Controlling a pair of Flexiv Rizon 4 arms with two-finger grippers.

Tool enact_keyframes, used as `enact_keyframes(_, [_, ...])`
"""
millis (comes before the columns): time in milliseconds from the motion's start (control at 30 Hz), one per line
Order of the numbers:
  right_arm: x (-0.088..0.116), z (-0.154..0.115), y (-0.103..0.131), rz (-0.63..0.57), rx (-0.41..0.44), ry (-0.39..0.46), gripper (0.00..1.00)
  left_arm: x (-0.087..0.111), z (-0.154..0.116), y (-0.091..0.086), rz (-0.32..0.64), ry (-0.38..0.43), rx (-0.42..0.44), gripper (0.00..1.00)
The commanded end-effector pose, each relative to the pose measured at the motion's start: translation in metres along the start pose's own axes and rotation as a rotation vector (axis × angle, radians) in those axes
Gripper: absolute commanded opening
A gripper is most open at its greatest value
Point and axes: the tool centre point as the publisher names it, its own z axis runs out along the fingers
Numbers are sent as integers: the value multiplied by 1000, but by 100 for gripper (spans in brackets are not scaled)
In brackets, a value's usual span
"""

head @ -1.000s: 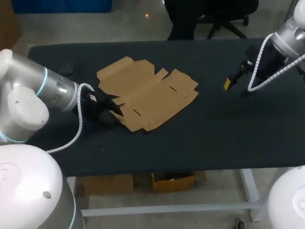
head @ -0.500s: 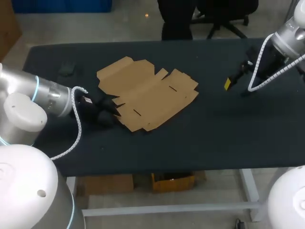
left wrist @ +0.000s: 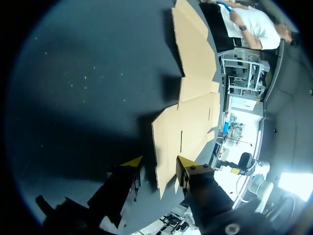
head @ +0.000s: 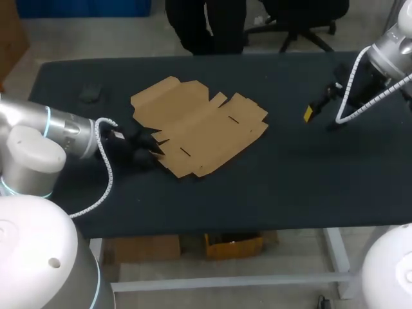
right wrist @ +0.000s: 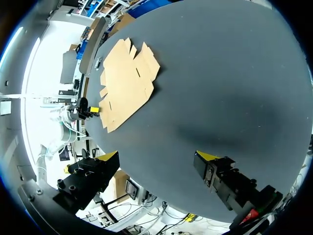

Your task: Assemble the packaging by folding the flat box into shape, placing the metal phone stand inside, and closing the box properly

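Looking down from the head camera, I see the flat cardboard box lying unfolded on the black table, a little left of the middle, with its flaps and slots spread flat against the cloth. My left gripper sits low at the box's near-left corner, right at the cardboard's edge. Through the left wrist camera the left gripper is released: its two yellow tips stand apart with that corner of the box reaching in between them, and I cannot tell whether either finger touches the cardboard. The rest of the sheet stretches away ahead of the fingers, flat on the table. My right gripper hangs over the right part of the table, well apart from the box. In the right wrist camera the right gripper is also released, its fingers wide apart with only bare table between them; the box lies far ahead of it, with the left arm's yellow tip showing at the sheet's far corner. A small dark object lies near the table's far-left corner, away from the box; I cannot make out what it is.
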Motion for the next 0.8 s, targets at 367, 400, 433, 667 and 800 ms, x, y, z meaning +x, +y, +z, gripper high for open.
enact_keyframes(367, [-3,-3,0,3,5,8,100,2,8,-7,-4,20,-6,35])
enact_keyframes(400, [-3,-3,-1,4,6,7,100,2,9,-8,-5,20,-6,33])
enact_keyframes(433, [-3,-3,-1,5,6,7,100,2,9,-8,-7,21,-6,30])
enact_keyframes(667, [-4,-4,-2,8,7,7,100,2,10,-11,-10,24,-1,0])
enact_keyframes(800, [-5,-4,-2,10,5,6,100,2,10,-13,-12,20,-1,0])
